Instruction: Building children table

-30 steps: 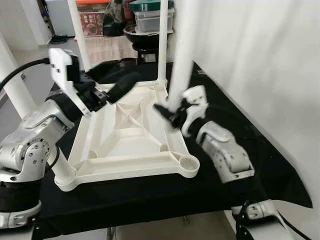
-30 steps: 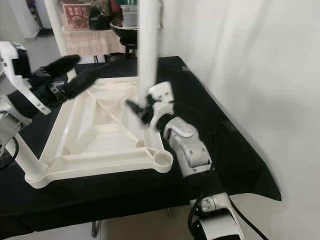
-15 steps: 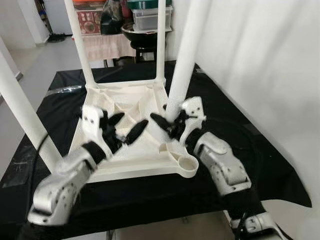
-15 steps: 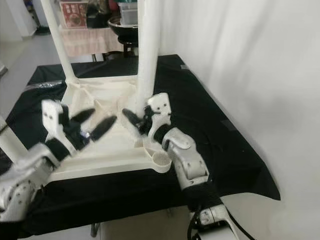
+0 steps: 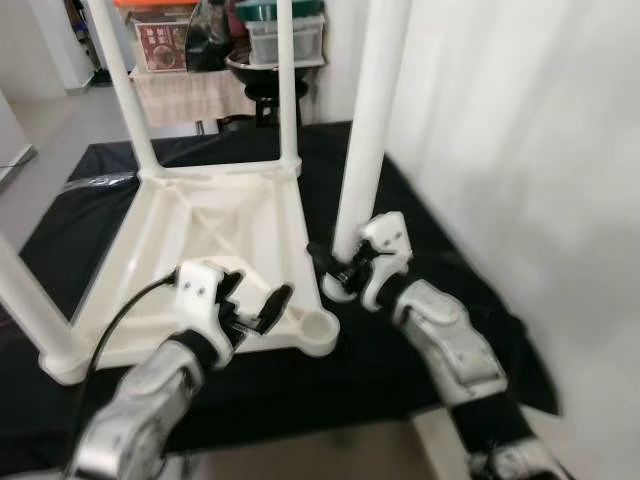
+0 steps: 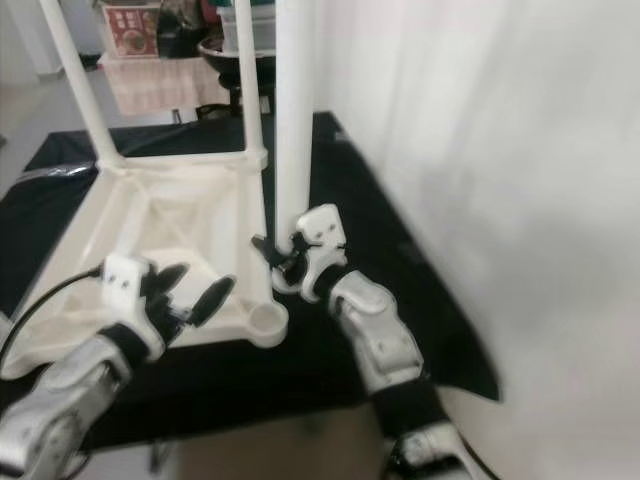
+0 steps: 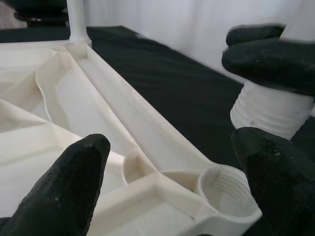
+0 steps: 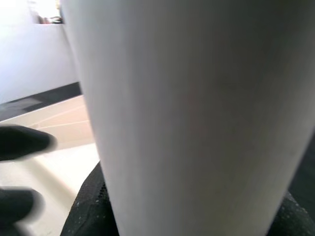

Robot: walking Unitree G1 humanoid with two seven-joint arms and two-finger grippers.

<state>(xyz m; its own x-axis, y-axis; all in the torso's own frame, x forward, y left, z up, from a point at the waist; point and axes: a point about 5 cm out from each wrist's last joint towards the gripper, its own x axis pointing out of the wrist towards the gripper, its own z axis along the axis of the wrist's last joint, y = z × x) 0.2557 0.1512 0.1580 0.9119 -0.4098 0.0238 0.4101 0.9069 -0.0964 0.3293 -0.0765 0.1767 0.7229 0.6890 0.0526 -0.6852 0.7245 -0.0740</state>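
Here, tabletop [image 5: 210,230]: white, lying upside down on the black cloth [image 5: 420,220], so its leg sockets face up and legs can go in from above.
Fitted legs: two far legs [image 5: 120,80] stand upright in the far corners, and a third [image 5: 25,290] rises at the near left corner.
Empty socket [image 5: 320,325]: near right corner, threaded inside, the one corner not yet filled.
Loose leg [image 5: 365,130]: held upright just right of the tabletop's right edge, its ribbed end [image 7: 268,110] low beside the empty socket, apparently so it can be carried across and screwed in.
Right gripper [image 5: 340,270]: clamped around the loose leg close to its lower end, likely for control over where that end lands.
Left gripper [image 5: 262,308]: fingers spread wide, holding nothing, hovering over the near rim beside the empty socket, seemingly ready to steady the tabletop.
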